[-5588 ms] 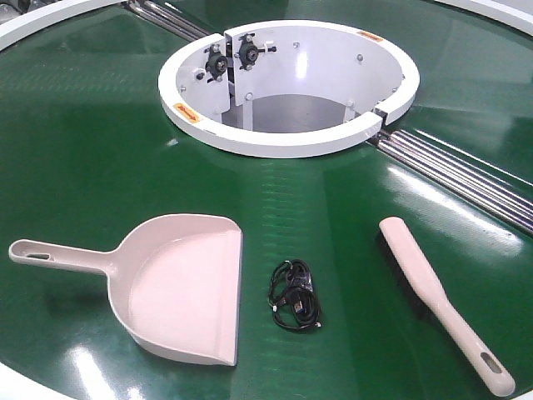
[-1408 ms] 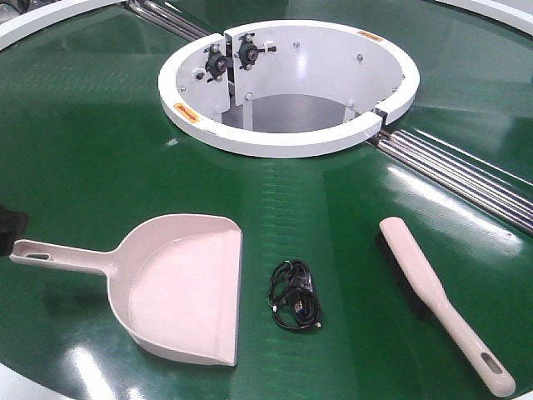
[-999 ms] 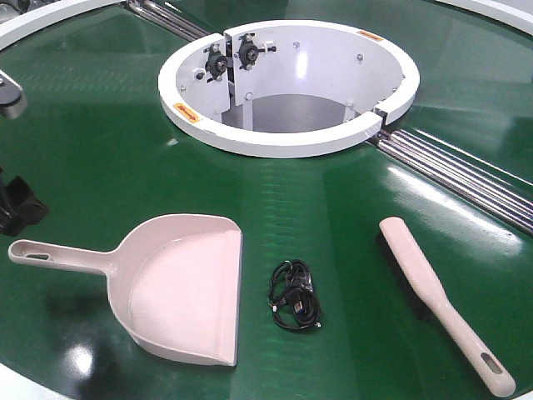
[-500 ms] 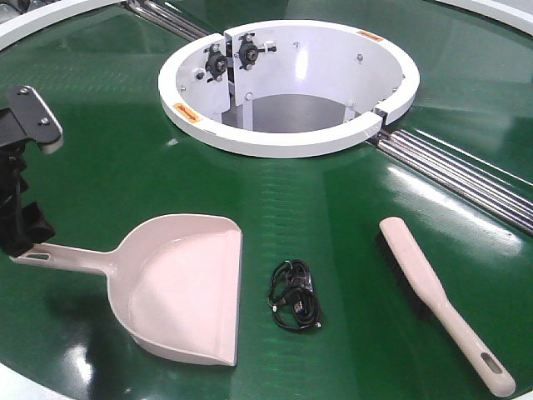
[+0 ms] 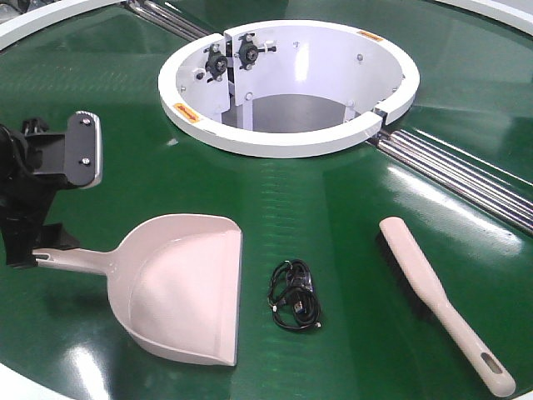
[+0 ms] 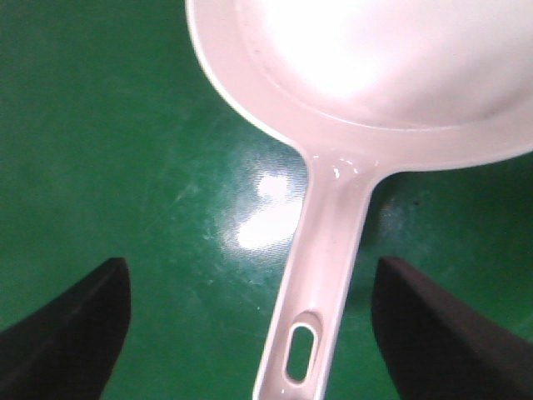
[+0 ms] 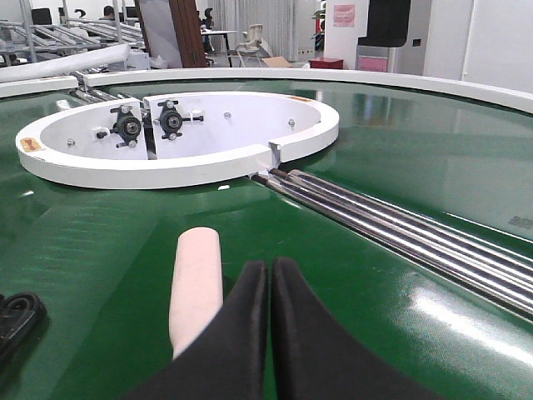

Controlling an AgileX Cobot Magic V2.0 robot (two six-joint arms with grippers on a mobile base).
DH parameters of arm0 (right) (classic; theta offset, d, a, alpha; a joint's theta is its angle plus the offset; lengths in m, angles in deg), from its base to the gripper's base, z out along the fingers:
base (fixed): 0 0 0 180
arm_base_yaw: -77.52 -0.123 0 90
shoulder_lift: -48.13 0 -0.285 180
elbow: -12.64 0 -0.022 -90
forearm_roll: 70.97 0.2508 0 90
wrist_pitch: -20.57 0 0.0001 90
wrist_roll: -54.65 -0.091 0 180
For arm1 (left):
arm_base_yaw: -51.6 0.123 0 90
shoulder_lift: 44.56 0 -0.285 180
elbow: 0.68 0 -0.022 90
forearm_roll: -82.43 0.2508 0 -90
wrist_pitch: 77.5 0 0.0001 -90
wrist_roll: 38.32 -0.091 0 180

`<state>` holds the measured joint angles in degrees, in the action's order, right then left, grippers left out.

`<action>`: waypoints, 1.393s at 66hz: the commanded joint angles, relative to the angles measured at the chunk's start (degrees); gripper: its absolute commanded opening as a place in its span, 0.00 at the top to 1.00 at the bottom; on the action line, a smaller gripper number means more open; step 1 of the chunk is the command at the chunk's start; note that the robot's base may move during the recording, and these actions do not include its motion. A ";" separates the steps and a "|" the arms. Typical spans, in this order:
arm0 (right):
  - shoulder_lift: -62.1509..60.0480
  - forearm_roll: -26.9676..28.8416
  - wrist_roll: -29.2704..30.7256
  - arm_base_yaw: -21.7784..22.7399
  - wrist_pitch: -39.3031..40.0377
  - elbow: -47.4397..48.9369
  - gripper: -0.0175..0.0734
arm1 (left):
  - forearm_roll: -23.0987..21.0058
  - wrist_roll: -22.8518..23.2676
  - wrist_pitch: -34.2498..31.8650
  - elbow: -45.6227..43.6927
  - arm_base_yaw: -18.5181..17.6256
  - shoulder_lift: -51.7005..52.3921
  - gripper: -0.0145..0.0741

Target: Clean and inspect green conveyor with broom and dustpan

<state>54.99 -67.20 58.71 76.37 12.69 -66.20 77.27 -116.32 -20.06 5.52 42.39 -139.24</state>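
left arm now well into the front view. 5.6 s ago it was not in view, and 0.5 s ago only its edge showed at the left. its grey plate [image 5: 83, 150] has since swung right, over the belt. dustpan, broom and cable bundle [image 5: 294, 296] lie where they lay in every earlier frame.

left end effector [image 5: 25, 250] is well above the slotted end of the dustpan handle [image 5: 79, 260]. in the left wrist view its fingers [image 6: 71, 333] are spread wide, one on each side of the handle, with green showing between each finger and the plastic. no contact seen.

right end effector [image 7: 269, 271]: fingers pressed together, nothing visible between them. it is held well up and back from the rounded head end of the broom [image 7: 197, 283] and faces the ring. it does not show in the front view, and it does not touch the broom.

dustpan [image 5: 183, 292]: pale beige-pink and glossy. it lies flat near the front left edge of the conveyor [image 5: 291, 192], straight mouth edge toward the cable, curved back and handle toward the left edge.

broom [image 5: 433, 292]: same pale plastic, black bristles along its left side. it lies on a diagonal near the front right edge, head toward the ring, slotted handle end toward the near edge.

belt: dark green, glossy, with streaked glare. the white ring [image 5: 283, 143] sits at mid-back, and steel rods [image 5: 458, 175] run from it toward the right edge.
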 commanded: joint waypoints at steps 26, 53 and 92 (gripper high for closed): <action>-0.66 -0.19 0.27 0.18 4.23 -1.13 0.82 | -5.59 -8.14 2.47 -1.56 -0.33 -5.96 0.19; -0.66 -0.19 0.27 0.18 4.23 -1.13 0.82 | -0.22 -2.36 1.28 -1.56 -0.47 -11.15 0.21; -0.66 -0.19 0.27 0.18 4.23 -1.13 0.82 | 3.40 -1.44 1.12 -1.56 -0.81 -13.39 0.49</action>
<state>54.99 -67.20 58.71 76.37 12.69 -66.20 80.16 -118.22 -19.45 5.52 42.21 -154.78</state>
